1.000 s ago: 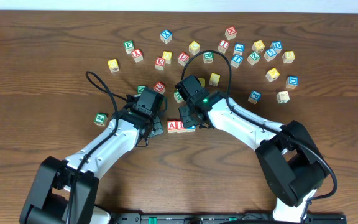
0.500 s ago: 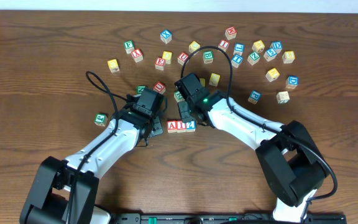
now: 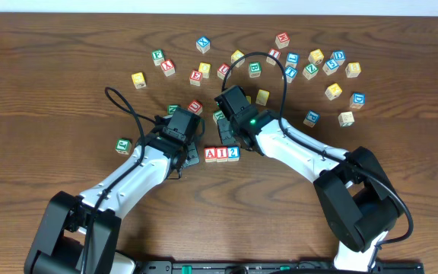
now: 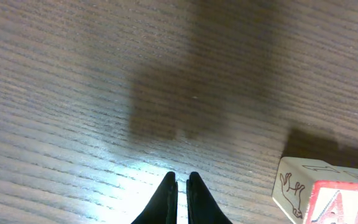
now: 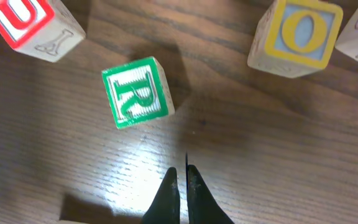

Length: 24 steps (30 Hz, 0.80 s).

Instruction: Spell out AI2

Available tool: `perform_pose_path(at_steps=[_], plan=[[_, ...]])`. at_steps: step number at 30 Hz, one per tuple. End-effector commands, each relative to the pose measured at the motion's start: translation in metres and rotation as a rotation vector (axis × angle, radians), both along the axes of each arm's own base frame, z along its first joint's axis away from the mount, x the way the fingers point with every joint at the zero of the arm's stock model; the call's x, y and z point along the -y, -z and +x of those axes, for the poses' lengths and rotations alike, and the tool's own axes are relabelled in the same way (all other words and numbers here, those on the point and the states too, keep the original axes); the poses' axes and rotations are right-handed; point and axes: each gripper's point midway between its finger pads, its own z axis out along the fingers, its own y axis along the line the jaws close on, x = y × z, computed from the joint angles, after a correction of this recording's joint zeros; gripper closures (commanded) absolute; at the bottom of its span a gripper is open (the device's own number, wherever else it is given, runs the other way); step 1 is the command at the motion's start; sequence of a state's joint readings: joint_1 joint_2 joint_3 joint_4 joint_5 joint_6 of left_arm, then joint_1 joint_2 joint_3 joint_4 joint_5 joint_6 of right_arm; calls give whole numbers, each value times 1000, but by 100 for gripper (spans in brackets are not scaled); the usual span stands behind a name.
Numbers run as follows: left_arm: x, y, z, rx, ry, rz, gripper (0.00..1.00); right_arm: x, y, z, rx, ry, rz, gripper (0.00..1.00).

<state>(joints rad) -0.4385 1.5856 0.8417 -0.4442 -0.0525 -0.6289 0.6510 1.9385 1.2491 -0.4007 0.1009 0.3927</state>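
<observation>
A (image 3: 211, 154), I (image 3: 221, 154), 2 (image 3: 233, 154) sit touching in a sideways row, just right of my left gripper (image 4: 179, 190); my right gripper (image 5: 180, 183) hovers just beyond. Both are pressed together, empty.

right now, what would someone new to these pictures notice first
A neat row of the A cube, I cube and 2 cube sits mid-table between the two arms, spelling AI2. Behind it, loose letter cubes lie scattered across the far side of the table. The left fingers and right fingers are both shut and hold nothing.
</observation>
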Motion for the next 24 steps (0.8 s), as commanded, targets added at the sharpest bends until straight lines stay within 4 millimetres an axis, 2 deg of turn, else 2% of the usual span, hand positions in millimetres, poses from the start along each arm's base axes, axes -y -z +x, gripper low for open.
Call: perform_pose_path(at_steps=[1,17,24], plan=[[-3,-8,6,33,-16,4,92,-9,-2,3,-4,-22,31,99],[-3,-8,6,33,-17,3,92,-8,-2,5,6,-22,27,99],[1,-12,15,76,27,0,92,5,-2,10,38,17,-41,99]])
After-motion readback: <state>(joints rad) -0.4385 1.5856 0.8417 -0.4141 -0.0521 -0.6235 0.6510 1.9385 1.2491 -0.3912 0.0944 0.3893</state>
